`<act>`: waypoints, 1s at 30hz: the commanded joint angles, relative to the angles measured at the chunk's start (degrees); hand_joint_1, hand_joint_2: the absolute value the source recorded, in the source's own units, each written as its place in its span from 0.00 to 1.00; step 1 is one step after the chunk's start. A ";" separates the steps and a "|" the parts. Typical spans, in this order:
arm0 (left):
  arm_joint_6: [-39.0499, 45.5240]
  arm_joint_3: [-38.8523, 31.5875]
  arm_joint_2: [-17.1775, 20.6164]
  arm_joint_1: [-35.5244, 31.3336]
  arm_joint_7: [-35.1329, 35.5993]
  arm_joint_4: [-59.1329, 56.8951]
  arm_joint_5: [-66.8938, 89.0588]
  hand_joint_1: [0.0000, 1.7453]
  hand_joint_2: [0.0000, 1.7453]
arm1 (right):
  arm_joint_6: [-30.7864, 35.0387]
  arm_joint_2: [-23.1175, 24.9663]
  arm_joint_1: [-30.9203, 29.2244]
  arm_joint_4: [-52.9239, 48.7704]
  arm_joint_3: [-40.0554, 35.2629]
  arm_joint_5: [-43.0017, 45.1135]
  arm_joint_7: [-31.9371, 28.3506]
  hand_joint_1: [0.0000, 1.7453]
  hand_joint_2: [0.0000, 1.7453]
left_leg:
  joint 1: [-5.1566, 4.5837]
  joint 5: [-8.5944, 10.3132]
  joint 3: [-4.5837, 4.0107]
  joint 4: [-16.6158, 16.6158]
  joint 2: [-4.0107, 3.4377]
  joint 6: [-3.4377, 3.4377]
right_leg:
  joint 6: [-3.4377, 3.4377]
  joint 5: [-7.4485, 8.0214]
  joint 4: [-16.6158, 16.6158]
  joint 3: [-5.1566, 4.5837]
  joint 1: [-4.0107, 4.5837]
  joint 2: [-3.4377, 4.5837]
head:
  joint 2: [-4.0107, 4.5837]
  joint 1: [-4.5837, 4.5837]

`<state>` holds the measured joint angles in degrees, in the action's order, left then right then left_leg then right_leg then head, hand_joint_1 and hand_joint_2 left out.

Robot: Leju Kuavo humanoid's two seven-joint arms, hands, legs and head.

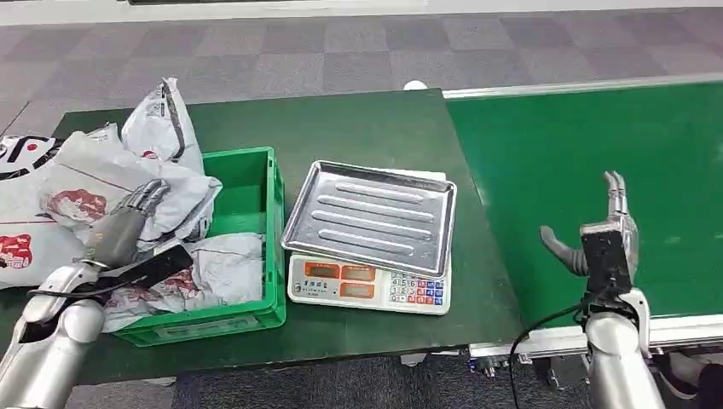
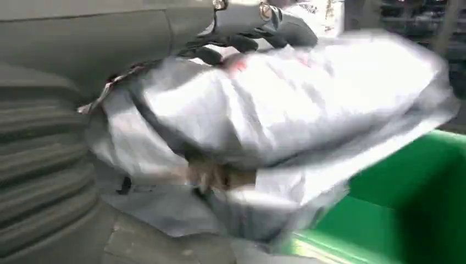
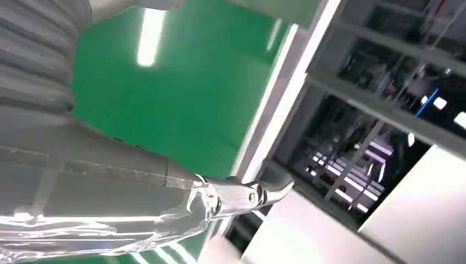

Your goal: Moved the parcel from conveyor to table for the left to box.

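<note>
A crumpled grey parcel hangs over the left rim of the green crate. My left hand is open over it, its fingers stretched along the top. In the left wrist view the same parcel sits blurred right under my hand, with the dark fingers over its far edge and the crate beneath. My right hand hovers open above the near edge of the green conveyor, holding nothing; its wrist view shows the hand over bare belt.
Another grey parcel lies inside the crate. Several more bags are heaped on the dark green table to the crate's left. A scale with a steel tray stands between the crate and the conveyor.
</note>
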<state>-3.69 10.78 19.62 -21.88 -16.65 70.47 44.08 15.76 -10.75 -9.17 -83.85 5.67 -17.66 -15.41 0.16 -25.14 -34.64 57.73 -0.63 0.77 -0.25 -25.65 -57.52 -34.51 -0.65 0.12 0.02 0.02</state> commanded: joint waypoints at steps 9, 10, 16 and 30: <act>-20.74 10.14 -13.83 -10.33 -9.37 -7.81 -32.69 0.00 1.00 | -0.49 8.20 -25.02 30.16 -17.69 -0.05 -1.63 0.00 1.00 | 0.02 0.06 0.10 -0.06 -0.08 -0.03 | -0.03 0.14 0.10 0.13 0.03 0.12 | 0.00 0.00; -20.03 11.25 -14.73 -11.85 -8.57 -9.11 -33.19 0.00 1.00 | 0.21 8.83 -25.66 30.74 -18.36 -0.27 -1.26 0.00 1.00 | 0.03 0.07 -0.02 0.03 0.02 -0.02 | -0.03 0.11 0.00 0.04 0.03 0.02 | -0.02 0.02; -20.09 13.73 -25.31 -23.42 -7.04 -24.06 -44.57 0.00 1.00 | -1.82 13.38 -29.93 34.57 -23.55 3.59 -3.37 0.00 1.00 | 0.04 0.22 -0.13 0.07 0.38 -0.05 | -0.06 0.11 0.00 0.04 0.04 -0.39 | 0.00 0.02; -20.28 11.77 -33.16 -27.45 -3.61 -32.86 -58.93 0.00 1.00 | -4.28 14.14 -30.58 36.82 -23.65 9.26 -5.53 0.00 1.00 | 0.02 0.23 -0.15 0.09 0.53 -0.02 | -0.08 0.13 0.01 0.08 0.01 -0.49 | 0.00 0.00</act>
<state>-24.96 21.33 -10.31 -44.62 -20.87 46.97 -13.99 11.82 3.19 -36.30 -53.48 -16.13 -9.35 -20.42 0.16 -24.90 -34.85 57.80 -0.17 0.77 -0.33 -25.51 -57.53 -34.52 -0.66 -0.34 0.02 0.02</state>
